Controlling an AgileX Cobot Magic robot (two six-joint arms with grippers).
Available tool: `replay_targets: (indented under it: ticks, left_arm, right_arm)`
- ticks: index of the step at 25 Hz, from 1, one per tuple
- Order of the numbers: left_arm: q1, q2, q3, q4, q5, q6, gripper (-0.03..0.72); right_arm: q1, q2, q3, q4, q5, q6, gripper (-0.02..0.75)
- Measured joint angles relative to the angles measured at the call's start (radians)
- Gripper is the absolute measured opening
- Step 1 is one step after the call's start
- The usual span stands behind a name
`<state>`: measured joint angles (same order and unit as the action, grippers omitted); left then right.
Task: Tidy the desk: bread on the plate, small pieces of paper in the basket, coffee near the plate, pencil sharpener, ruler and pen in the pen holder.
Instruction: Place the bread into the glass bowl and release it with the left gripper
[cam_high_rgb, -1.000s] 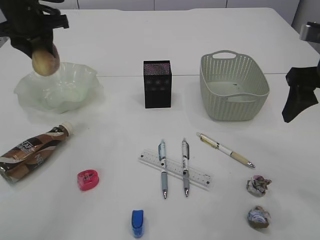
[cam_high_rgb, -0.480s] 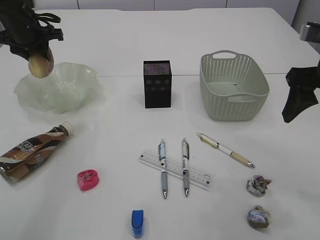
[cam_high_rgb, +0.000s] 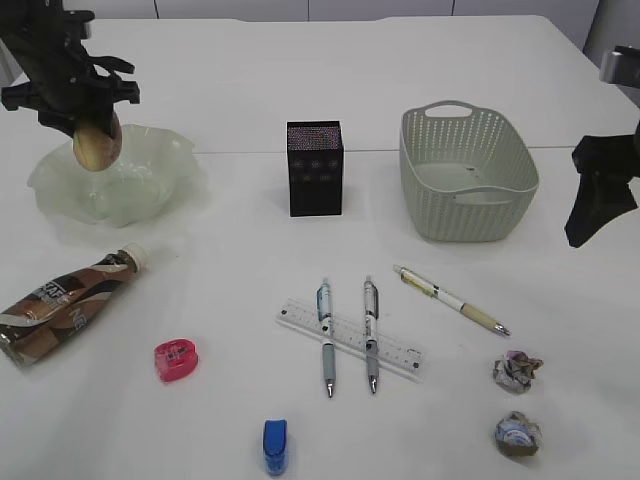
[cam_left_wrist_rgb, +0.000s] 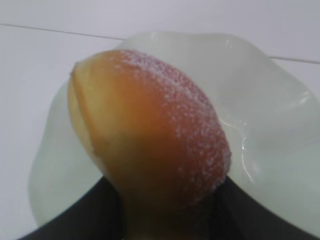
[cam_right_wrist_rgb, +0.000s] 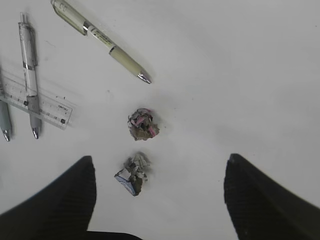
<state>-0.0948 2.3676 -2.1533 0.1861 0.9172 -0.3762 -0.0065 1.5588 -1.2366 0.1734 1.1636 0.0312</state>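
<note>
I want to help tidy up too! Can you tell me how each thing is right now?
Bread: held by left gripper over the plate.
Plate: holds nothing.
Basket: upright, holds nothing.
Pen holder: upright.
Coffee bottle: lying down, cap on.
Ruler: flat, under two pens.
Paper balls: crumpled, on the desk.
Right gripper: open, holds nothing.

The coffee (cam_high_rgb: 62, 308) bottle has letters on its label, and the ruler (cam_high_rgb: 351, 338) has tiny marks, but all are too small to read.
</note>
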Motion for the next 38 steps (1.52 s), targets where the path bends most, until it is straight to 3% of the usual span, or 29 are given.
replay_targets:
  ticks: [7, 9, 27, 32, 38]
  left_arm:
    - [0.000, 0.018, 0.000, -0.051, 0.003, 0.034, 0.548]
    - [0.000, 0.018, 0.000, -0.054, 0.017, 0.038, 0.585]
    - [0.000, 0.018, 0.000, -0.078, 0.054, 0.066, 0.582]
    - [0.000, 0.043, 0.000, -0.110, 0.061, 0.068, 0.634]
    - [0.000, 0.071, -0.003, -0.108, 0.109, 0.068, 0.640]
  right_arm:
    - [0.000, 0.000, 0.000, 0.002, 0.023, 0.002, 0.585]
    - [0.000, 0.000, 0.000, 0.002, 0.039, 0.002, 0.585]
    - [0.000, 0.000, 0.000, 0.002, 0.055, 0.072, 0.585]
    - [0.000, 0.000, 0.000, 0.002, 0.055, 0.080, 0.584]
    - [0.000, 0.000, 0.000, -0.007, 0.055, 0.082, 0.585]
